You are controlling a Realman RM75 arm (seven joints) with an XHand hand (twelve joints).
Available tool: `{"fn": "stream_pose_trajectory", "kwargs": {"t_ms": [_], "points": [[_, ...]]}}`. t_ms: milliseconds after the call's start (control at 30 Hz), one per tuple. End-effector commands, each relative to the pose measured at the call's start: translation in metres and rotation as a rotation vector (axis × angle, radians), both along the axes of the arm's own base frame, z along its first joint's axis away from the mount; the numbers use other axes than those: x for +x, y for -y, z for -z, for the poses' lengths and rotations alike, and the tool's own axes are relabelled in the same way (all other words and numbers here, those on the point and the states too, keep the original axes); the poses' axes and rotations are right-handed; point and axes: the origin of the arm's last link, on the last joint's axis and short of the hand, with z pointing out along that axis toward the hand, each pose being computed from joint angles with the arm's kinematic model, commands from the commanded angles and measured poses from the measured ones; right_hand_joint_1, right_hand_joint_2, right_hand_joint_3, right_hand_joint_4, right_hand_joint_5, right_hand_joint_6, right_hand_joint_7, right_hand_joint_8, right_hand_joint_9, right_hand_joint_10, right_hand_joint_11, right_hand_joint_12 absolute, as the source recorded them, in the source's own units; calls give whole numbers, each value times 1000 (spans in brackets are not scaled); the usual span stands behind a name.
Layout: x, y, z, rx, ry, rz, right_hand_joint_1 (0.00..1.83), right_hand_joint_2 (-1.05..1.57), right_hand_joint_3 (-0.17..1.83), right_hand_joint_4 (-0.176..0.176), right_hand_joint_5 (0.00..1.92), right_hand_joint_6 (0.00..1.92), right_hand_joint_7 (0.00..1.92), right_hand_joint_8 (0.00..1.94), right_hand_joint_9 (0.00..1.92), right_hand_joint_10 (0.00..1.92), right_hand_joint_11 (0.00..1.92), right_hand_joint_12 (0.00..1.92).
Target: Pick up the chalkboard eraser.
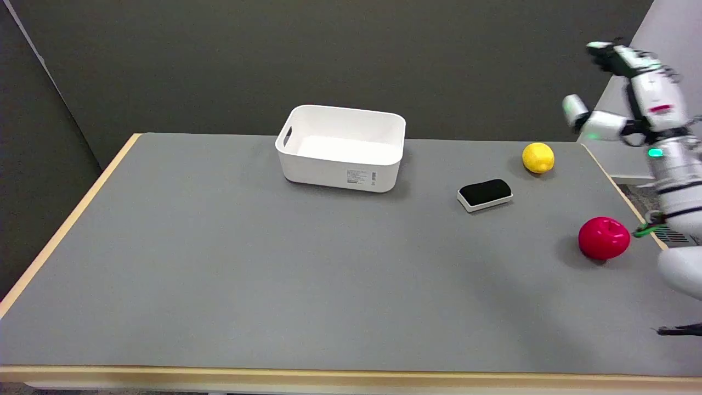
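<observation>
Grey worktop point(219, 263); black felt chalkboard eraser with white base point(485, 195) untouched.
Right hand point(630, 90) raised, fingers apart, empty; should descend squarely, gripping its long sides.

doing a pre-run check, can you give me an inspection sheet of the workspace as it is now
surface: grey table with a light wood edge, flat, no spills seen
job's things: chalkboard eraser, black top on a white base, lying flat on the table, untouched
clutter: white bin with nothing seen inside, far side of the table; yellow lemon beyond the eraser; red apple near the right edge
hands: right hand raised in the air above the table's far right corner, fingers apart, holding nothing, well clear of the eraser
cables: a green piece by the arm near the apple, too small to tell what it is
surroundings: dark grey wall behind; no person seen
</observation>
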Motion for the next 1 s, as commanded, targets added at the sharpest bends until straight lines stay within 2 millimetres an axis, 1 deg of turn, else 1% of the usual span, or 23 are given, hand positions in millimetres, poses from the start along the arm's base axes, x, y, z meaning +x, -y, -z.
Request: {"fn": "stream_pose_trajectory", "kwargs": {"t_ms": [33, 67, 167, 233, 300, 433, 567, 633, 733, 833, 867, 933, 1000], "points": [[-11, 129, 204, 100, -467, 375, 568, 620, 973, 38, 245, 510, 378, 465, 274, 785, 112, 1210], [-13, 135, 211, 91, -533, 419, 566, 619, 972, 33, 248, 514, 383, 471, 274, 790, 112, 1214], [-18, 141, 214, 108, -568, 498, 537, 604, 968, 31, 249, 516, 385, 474, 273, 789, 112, 1212], [-23, 140, 208, 119, -561, 547, 522, 594, 929, 31, 249, 487, 391, 444, 267, 796, 106, 1230], [-28, 135, 197, 129, -552, 599, 521, 589, 883, 33, 247, 448, 395, 399, 256, 804, 97, 1254], [-32, 118, 168, 157, -535, 699, 478, 569, 884, 43, 208, 402, 320, 346, 214, 723, 76, 1225], [-29, 100, 150, 157, -546, 736, 463, 544, 913, 41, 170, 385, 262, 331, 184, 686, 53, 1215], [-19, 90, 140, 133, -559, 733, 460, 557, 883, 39, 170, 364, 258, 314, 178, 678, 52, 1199], [-11, 78, 129, 106, -548, 742, 454, 544, 898, 34, 147, 357, 236, 314, 163, 666, 33, 1187], [-13, 70, 124, 108, -542, 799, 442, 548, 882, 34, 128, 331, 230, 302, 156, 649, 24, 1161], [-16, 68, 116, 90, -545, 830, 439, 547, 884, 34, 123, 327, 228, 301, 156, 646, 22, 1157], [-17, 64, 123, 124, -545, 867, 436, 545, 886, 36, 119, 325, 225, 300, 155, 639, 21, 1151], [-17, 59, 120, 131, -539, 914, 432, 539, 897, 42, 107, 321, 219, 301, 153, 625, 18, 1142]]}}
